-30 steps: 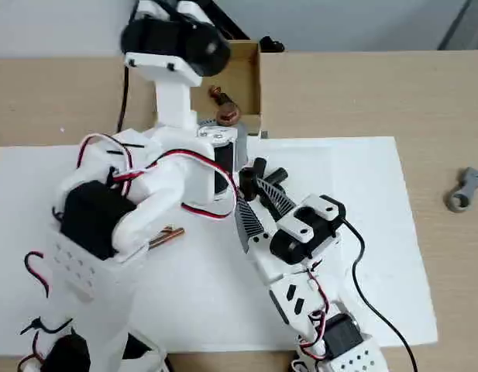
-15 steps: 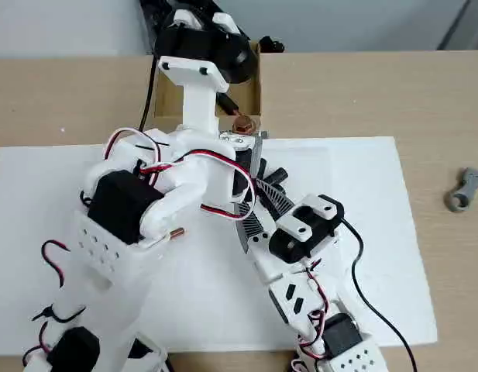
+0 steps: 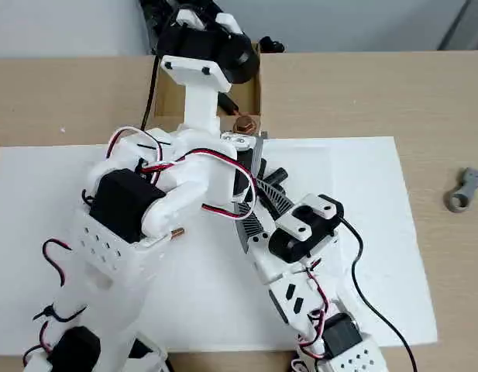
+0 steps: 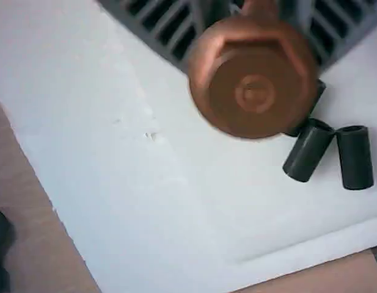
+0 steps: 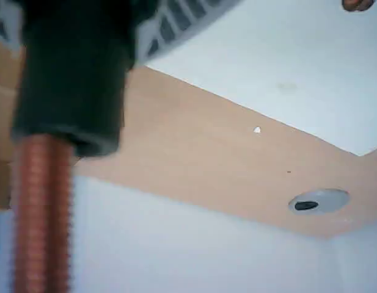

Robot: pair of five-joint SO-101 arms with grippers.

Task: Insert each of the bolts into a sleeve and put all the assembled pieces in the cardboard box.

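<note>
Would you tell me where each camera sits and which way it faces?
High view: fixed overhead, looking down on the table, white sheet, cardboard box, left arm and right arm.
Left wrist view: on the left arm, facing the sheet past its hand, a bolt head and sleeves.
Right wrist view: on the right arm, facing across the table past its hand and a sleeved bolt.
All three share the sheet.

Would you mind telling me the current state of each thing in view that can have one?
left pincer: shut on the held bolt.
held bolt: gripped above the white sheet.
right pincer: shut on the held sleeve.
held sleeve: threaded bolt end protruding.
loose sleeves: lying on the white sheet.
loose bolt: lying on the white sheet, partly under an arm.
cardboard box: open.
</note>
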